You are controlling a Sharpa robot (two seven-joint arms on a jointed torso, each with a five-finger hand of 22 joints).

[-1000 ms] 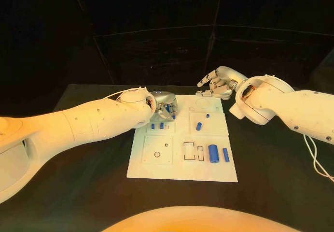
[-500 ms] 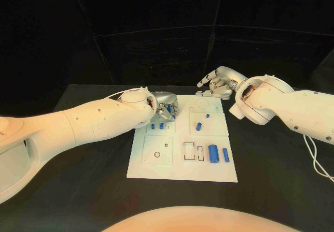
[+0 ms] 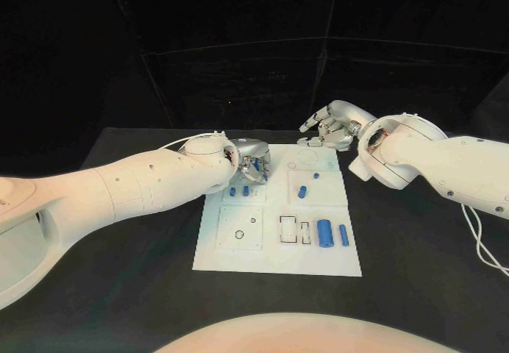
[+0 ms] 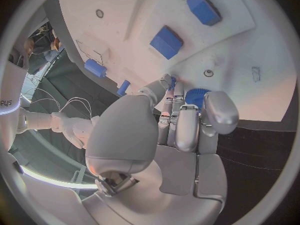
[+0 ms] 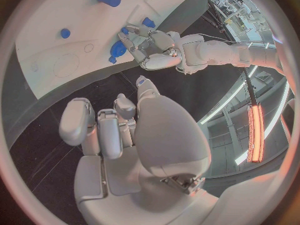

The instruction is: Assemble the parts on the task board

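The white task board [image 3: 278,250] lies in the middle of the black table. My left hand [image 3: 252,163] is over its far left corner and grips a round blue part [image 4: 196,95] with its fingertips, seen also as the blue part [image 5: 117,49] right at the board's surface. Two small blue blocks [image 3: 239,191] stand just nearer than that hand. A blue peg [image 3: 302,193] and a smaller blue stud [image 3: 316,176] sit in the far right panel. Two blue cylinders [image 3: 333,234] lie at the near right. My right hand [image 3: 333,126] hovers beyond the board's far edge, fingers curled in, holding nothing.
Empty outlined slots [image 3: 293,229] lie next to the two cylinders, and a panel with a small hole [image 3: 240,235] is at the near left. Black table [image 3: 117,279] surrounds the board on all sides.
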